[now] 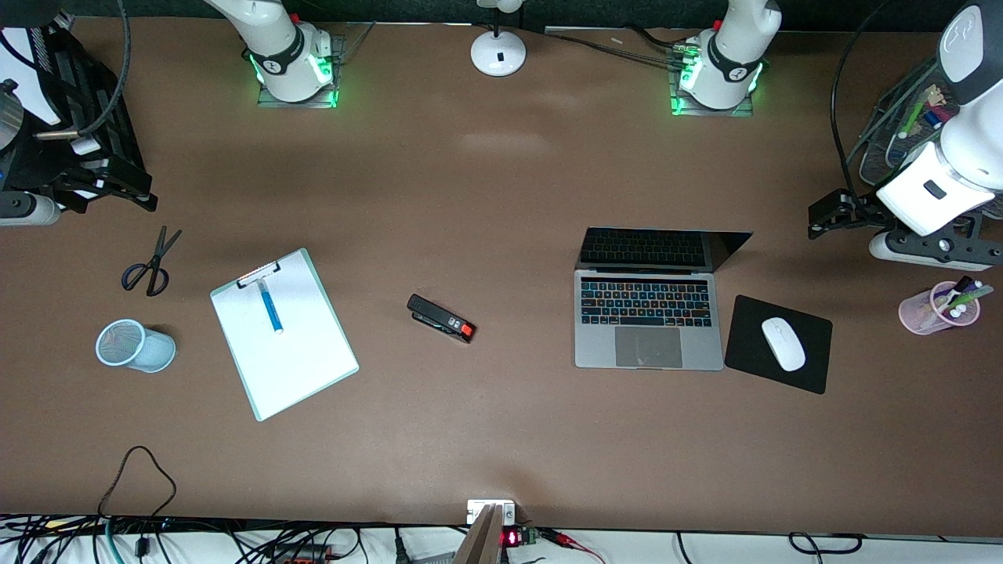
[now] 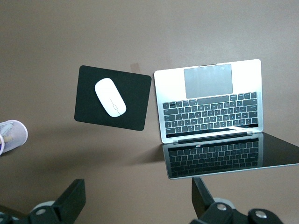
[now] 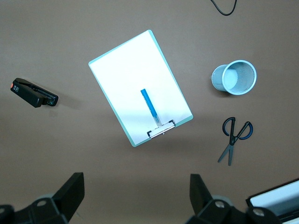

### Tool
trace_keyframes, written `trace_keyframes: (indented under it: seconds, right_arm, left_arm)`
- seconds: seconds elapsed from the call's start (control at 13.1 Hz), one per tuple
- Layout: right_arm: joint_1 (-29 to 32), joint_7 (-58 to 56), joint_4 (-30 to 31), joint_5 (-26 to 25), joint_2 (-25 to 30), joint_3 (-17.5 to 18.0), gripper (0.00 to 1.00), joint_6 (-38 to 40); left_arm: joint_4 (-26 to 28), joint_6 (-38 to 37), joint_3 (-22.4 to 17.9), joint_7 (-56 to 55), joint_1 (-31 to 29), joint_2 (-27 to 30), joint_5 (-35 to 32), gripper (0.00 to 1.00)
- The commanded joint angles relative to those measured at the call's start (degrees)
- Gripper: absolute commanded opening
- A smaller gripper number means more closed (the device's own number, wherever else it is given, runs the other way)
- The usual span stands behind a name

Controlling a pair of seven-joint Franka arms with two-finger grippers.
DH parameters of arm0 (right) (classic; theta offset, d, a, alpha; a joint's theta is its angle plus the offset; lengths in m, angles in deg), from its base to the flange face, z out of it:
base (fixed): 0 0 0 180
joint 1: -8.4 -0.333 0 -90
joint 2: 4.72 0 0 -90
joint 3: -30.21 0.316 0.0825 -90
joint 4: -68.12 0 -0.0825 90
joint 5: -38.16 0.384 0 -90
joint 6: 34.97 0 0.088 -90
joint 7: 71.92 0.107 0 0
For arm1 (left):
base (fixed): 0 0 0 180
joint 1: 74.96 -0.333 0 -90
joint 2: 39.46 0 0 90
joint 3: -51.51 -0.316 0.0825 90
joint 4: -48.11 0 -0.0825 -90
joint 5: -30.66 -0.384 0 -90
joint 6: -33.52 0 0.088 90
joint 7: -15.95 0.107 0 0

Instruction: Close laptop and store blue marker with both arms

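The laptop (image 1: pixel 646 313) stands open toward the left arm's end of the table, its screen dark and its keys lit. My left gripper (image 2: pixel 138 198) hangs high over the bare table beside the laptop's (image 2: pixel 210 102) screen edge, open and empty. The blue marker (image 1: pixel 270 307) lies on a white clipboard (image 1: pixel 290 352) toward the right arm's end, its tip near the clip. High over the table beside that clipboard (image 3: pixel 121 74), my right gripper (image 3: pixel 136 191) is open with nothing in it. The same marker (image 3: pixel 150 106) shows in the right wrist view.
A black mouse pad (image 1: pixel 815 368) with a white mouse (image 1: pixel 783 343) lies beside the laptop. A pink cup of pens (image 1: pixel 936 307) stands past it. A black stapler (image 1: pixel 441 318) lies mid-table. A blue mesh cup (image 1: pixel 133 345) and scissors (image 1: pixel 153 262) sit by the clipboard.
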Motion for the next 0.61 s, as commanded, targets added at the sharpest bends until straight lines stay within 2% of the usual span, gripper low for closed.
trace_keyframes:
  seconds: [0.0, 0.53]
  right_arm:
    - [-0.26, 1.06, 0.19, -0.26, 0.26, 0.32, 1.0, -0.59]
    - [0.08, 0.98, 0.28, -0.09, -0.35, 0.33, 1.0, -0.33]
  left_arm:
    - [-1.77, -1.37, 0.01, 0.88, -0.23, -0.72, -0.05, 1.0]
    - [-1.86, -1.63, -0.08, 0.18, -0.14, -0.37, -0.05, 1.0]
